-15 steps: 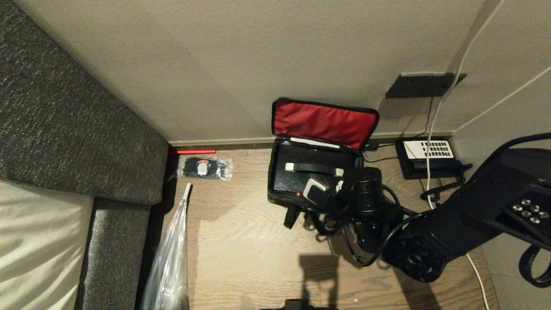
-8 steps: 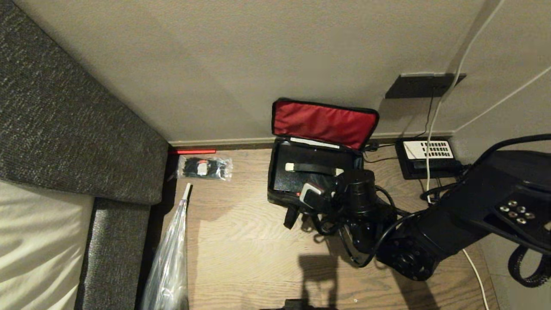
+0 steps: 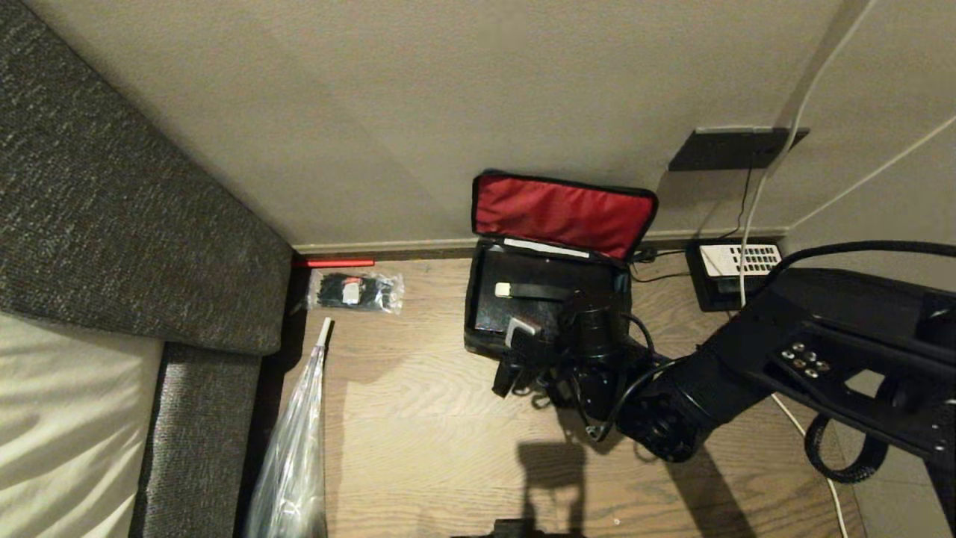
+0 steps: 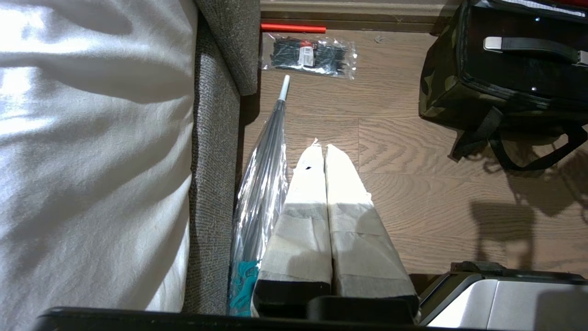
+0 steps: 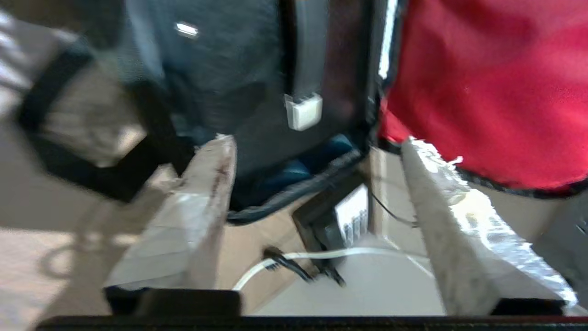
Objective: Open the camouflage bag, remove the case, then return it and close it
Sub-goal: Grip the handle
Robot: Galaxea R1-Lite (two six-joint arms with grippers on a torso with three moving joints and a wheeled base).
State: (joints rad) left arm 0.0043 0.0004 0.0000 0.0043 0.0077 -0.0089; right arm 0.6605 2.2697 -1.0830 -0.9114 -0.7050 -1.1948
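The camouflage bag (image 3: pixel 473 314) stands open on the floor by the wall, its red lid lining (image 3: pixel 560 213) propped upright. Inside lies the black case (image 3: pixel 523 302), its strap handle (image 3: pixel 534 290) with white ends on top. My right gripper (image 3: pixel 523 334) hangs over the bag's front edge, open, with nothing between its fingers (image 5: pixel 216 184); the right wrist view shows the case (image 5: pixel 220 69) and the red lining (image 5: pixel 482 82) beyond the gripper (image 5: pixel 317 140). My left gripper (image 4: pixel 324 149) is shut, parked over the floor left of the bag (image 4: pixel 441 82).
A black desk phone (image 3: pixel 736 273) with a white cable (image 3: pixel 754 194) sits right of the bag, below a wall socket (image 3: pixel 736 148). A packet of cable ties (image 3: pixel 357 291) and a wrapped umbrella (image 3: pixel 295 448) lie beside the grey sofa (image 3: pixel 112 224) on the left.
My right gripper has gone from shut to open and the arm has come down a little over the bag's front edge. The bag, the case and the left arm stay put.
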